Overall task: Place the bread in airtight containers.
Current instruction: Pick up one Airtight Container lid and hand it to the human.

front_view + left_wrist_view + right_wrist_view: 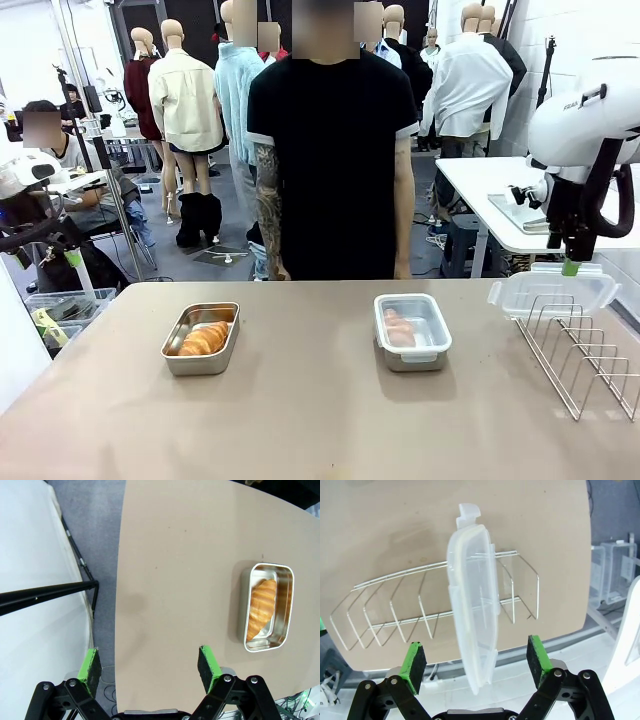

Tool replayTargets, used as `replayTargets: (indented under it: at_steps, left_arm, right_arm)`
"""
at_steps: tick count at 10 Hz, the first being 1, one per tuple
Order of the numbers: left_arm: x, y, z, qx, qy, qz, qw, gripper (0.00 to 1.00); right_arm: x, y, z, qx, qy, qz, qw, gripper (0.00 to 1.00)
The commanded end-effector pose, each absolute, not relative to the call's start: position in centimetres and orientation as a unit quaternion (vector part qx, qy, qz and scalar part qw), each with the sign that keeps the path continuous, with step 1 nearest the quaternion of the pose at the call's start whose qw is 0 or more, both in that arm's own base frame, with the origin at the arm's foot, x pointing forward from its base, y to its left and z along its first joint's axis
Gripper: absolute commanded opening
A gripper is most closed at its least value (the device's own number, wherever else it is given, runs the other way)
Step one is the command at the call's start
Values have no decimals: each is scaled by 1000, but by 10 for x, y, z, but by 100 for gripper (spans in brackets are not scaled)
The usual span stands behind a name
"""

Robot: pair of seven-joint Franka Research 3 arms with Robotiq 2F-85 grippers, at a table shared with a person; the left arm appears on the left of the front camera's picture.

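One piece of bread (205, 338), a golden croissant, lies in an uncovered steel airtight container (200, 340) at centre left. A second croissant (398, 327) lies in the other container (412, 331), which has a clear lid on it. In the left wrist view, my left gripper (149, 666) hangs open over the table's edge, well away from the uncovered container (267, 607) and its croissant (261, 609). My right gripper (476, 660) is open above a spare clear lid (475, 605), which stands on edge in the wire rack (420, 605). Its fingers straddle the lid without touching it.
A person in a black shirt (330, 160) stands at the table's far side, arms down. The wire rack (585, 350) with the spare lid (553, 293) takes up the right end, below my right gripper (570, 264). Bare tabletop (300, 420) lies in front of the containers.
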State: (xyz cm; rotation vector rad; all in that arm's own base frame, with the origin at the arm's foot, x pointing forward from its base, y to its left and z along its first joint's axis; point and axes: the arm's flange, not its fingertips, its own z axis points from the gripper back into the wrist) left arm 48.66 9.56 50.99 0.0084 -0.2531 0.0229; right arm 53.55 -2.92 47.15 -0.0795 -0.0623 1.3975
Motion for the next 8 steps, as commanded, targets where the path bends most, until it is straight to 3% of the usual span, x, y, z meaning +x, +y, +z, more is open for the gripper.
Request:
replayTargets:
  at_steps: [1,8]
  left_arm:
    - [485,95,509,6,-134,21,991,100]
    - [485,95,509,6,-134,21,991,100]
  right_arm:
    - [555,-34,472,-33,-17,649,760,100]
    - [588,-25,433,1,22,651,759,100]
